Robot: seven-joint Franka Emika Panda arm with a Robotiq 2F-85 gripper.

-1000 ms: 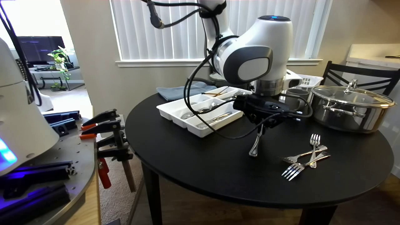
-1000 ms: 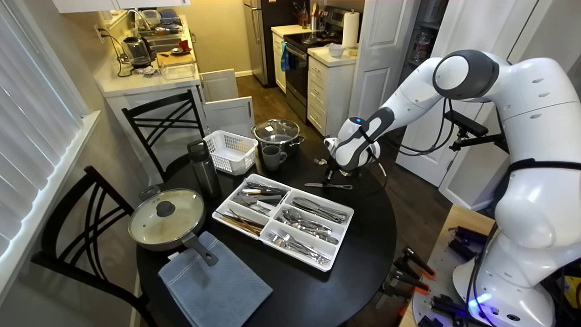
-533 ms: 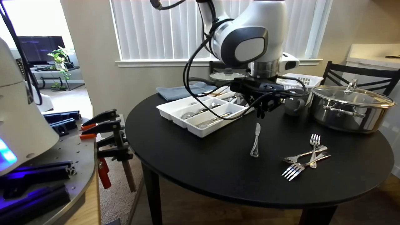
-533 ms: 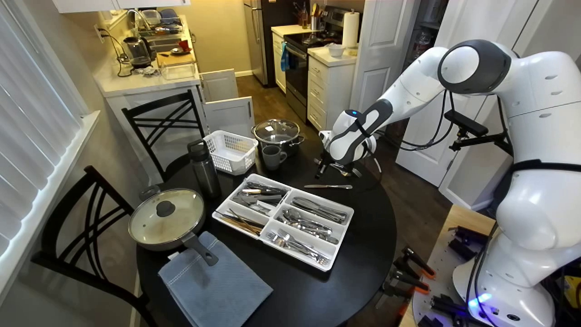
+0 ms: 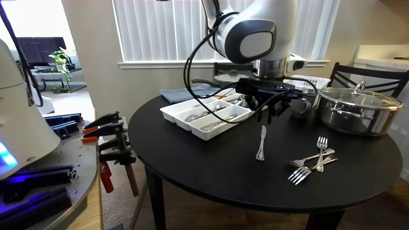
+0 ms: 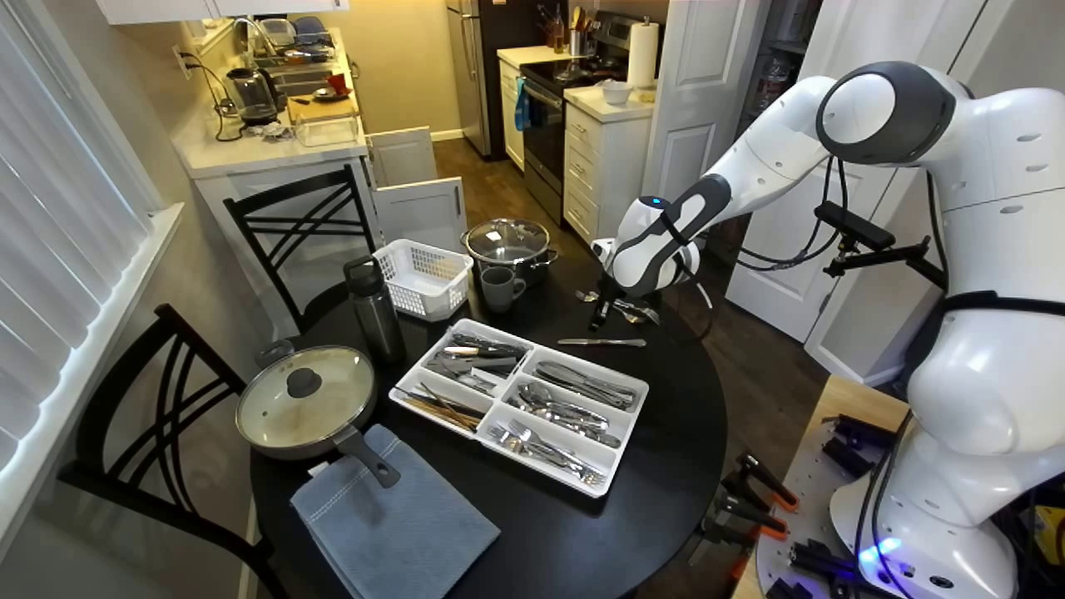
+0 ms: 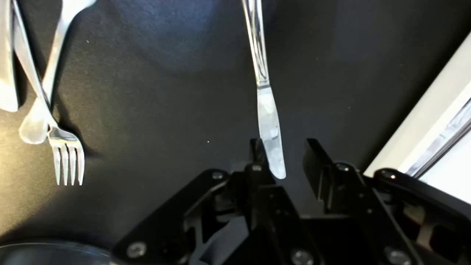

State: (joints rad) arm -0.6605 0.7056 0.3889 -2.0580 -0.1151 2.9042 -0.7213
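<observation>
My gripper [image 5: 264,120] hangs a little above the black table, past the blade end of a silver table knife [image 5: 261,146]. In the wrist view its fingers [image 7: 317,162] stand apart with a gap between them, and the gripper [image 7: 284,144] holds nothing. The knife [image 7: 262,70] lies flat on the table below; its blade tip shows through the gap, partly behind the left finger. Several crossed forks [image 5: 302,174] lie to one side of the knife. On the opposite side is a white cutlery tray [image 5: 220,130], whose compartments hold knives, spoons, forks and other utensils.
Beyond the gripper stand a grey mug [image 6: 499,289], a lidded steel pot [image 5: 354,118] and a white basket [image 6: 428,301]. A dark bottle [image 6: 376,316], a lidded frying pan [image 6: 320,399] and a folded blue cloth [image 6: 408,524] lie farther round the table.
One second ago my gripper was down at the knife's blade. It has since risen off it, and its fingers have spread apart. The knife stays on the table.
</observation>
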